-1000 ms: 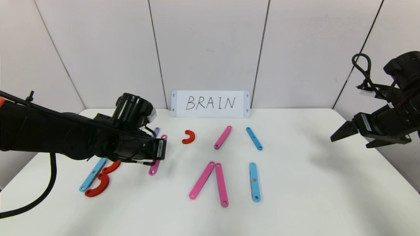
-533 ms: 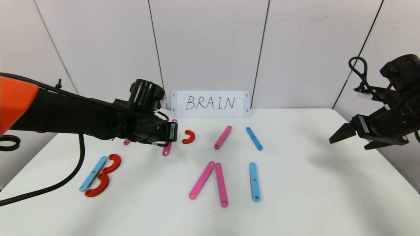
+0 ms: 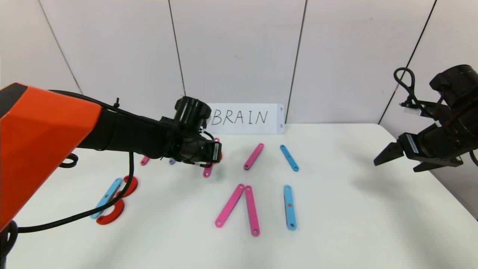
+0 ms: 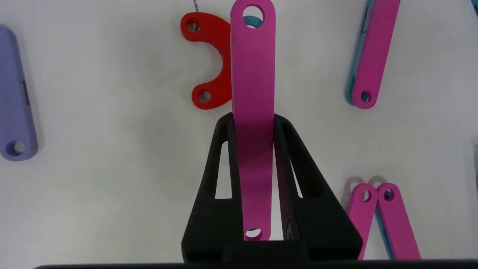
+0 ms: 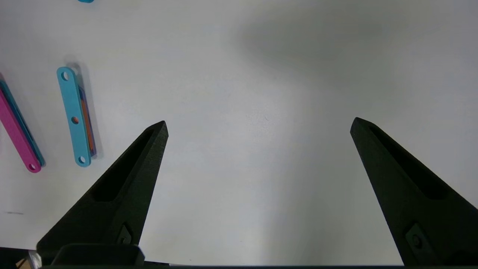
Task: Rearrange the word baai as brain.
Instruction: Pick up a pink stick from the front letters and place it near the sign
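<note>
Two arms: the left one reaches across the table (image 3: 336,224); the right one hangs off to the right side, above the table.
Left gripper (image 4: 253,119): its jaws are clamped on a pink bar (image 4: 253,93), pinching it by its two long edges; one end of the bar sticks out past the fingertips.
Held bar, place: lifted above the table near the back, with a red arc (image 4: 209,59) lying on the surface just beside and partly under it; in the head view the gripper hides most of that arc.
Right gripper (image 5: 257,125): jaws spread wide, nothing between them, only bare table below.
Letter at left front: a blue bar (image 3: 106,197) with two red arcs (image 3: 125,187) touching its right side.
Behind the left arm: a purple bar (image 4: 15,97) and another pink bar (image 3: 145,160), mostly hidden in the head view.
Middle front: two pink bars (image 3: 241,205) meeting at their far ends like a peak.
Right of the peak: an upright blue bar (image 3: 289,206), standing apart.
Back row: a slanted pink bar (image 3: 254,156) and a slanted blue bar (image 3: 289,158), apart from each other.
Card (image 3: 246,118): white, with BRAIN handwritten, propped against the wall; the left arm covers its left end.
</note>
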Robot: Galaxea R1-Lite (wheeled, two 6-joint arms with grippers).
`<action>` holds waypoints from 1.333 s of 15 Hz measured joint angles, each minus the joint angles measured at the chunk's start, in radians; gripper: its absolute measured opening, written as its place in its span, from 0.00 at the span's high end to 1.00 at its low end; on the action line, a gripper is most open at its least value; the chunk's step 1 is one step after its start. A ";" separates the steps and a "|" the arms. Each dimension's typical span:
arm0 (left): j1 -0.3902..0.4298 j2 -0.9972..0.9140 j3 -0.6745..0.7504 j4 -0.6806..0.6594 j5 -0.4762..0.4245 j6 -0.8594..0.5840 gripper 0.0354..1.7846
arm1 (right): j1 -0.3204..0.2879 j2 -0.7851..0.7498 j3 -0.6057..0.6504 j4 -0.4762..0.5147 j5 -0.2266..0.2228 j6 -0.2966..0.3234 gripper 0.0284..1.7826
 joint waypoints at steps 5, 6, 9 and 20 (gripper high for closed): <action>-0.031 0.062 -0.077 0.019 0.001 0.003 0.85 | -0.003 0.005 0.002 -0.001 -0.001 -0.001 0.04; -0.037 0.074 -0.093 0.027 0.001 0.007 0.85 | -0.004 0.005 0.002 -0.001 0.000 -0.001 0.04; -0.044 0.103 -0.116 0.029 0.000 0.011 0.85 | -0.006 0.006 0.001 -0.001 -0.003 0.000 0.04; -0.064 0.167 -0.160 0.031 0.001 0.048 0.85 | -0.006 0.004 0.013 0.000 -0.003 -0.022 0.04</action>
